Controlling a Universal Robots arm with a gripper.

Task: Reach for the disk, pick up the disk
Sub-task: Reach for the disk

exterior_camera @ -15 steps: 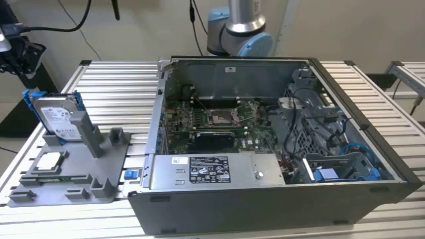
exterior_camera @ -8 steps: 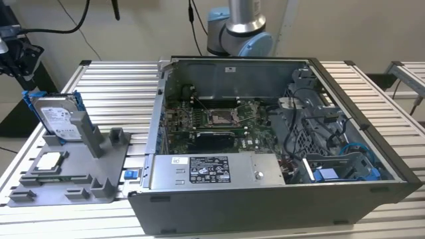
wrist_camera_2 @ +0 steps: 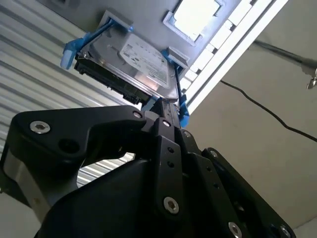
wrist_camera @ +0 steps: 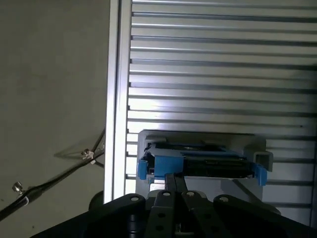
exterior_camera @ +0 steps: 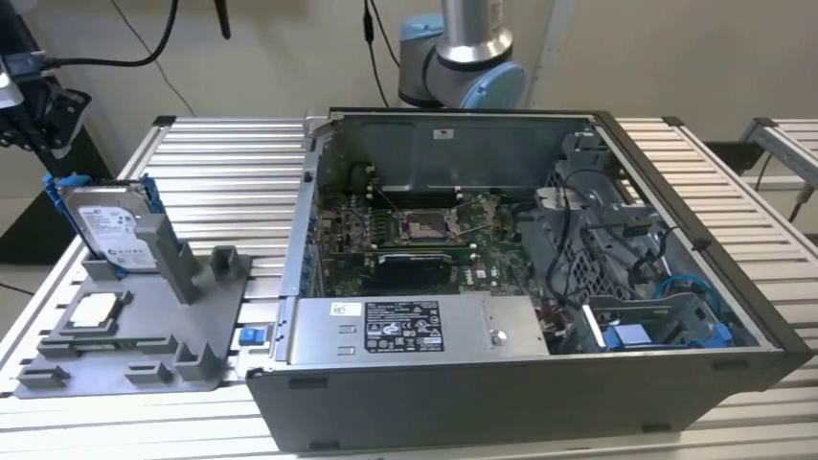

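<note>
The disk (exterior_camera: 109, 225) is a silver hard drive with a white label and a blue frame. It stands on edge in a grey holder (exterior_camera: 192, 307) at the exterior view's left. My black gripper (exterior_camera: 54, 144) hangs above it and slightly toward the exterior view's left, its fingertips at the blue frame. In both wrist views the fingers look pressed together with nothing between them. The gripper (wrist_camera_2: 159, 110) points at the blue-framed top edge of the disk (wrist_camera_2: 133, 64). The first wrist view shows the disk (wrist_camera: 208, 166) edge-on just beyond the gripper (wrist_camera: 175, 179).
An open computer case (exterior_camera: 511, 287) fills the middle and right of the slatted aluminium table (exterior_camera: 217, 163). A square silver processor chip (exterior_camera: 96, 309) lies on the grey holder, with a small blue clip (exterior_camera: 251, 335) beside the case. A cable (wrist_camera: 54, 181) hangs past the table edge.
</note>
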